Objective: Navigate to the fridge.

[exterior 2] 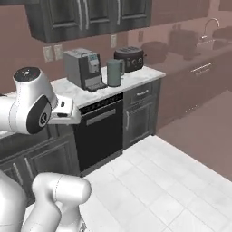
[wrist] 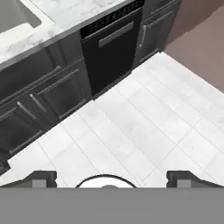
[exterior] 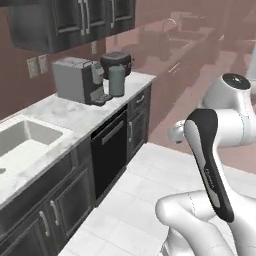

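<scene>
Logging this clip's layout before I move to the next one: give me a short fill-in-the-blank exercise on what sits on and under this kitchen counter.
1. The black dishwasher is built in under the marble ____.
2. Beside the coffee machine stands a green ____.
3. At the counter's left end in the left base view, a ____ is set into the marble.
4. The gripper looks down at the white tiled ____, holding nothing.

Missing words: counter; kettle; sink; floor

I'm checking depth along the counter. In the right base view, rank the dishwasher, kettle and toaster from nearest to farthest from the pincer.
The pincer hangs over the floor by the arm.
1. Dishwasher: black, under the counter, nearest.
2. Kettle: on the counter above, beside the coffee machine.
3. Toaster: behind the kettle, by the wall.
</scene>
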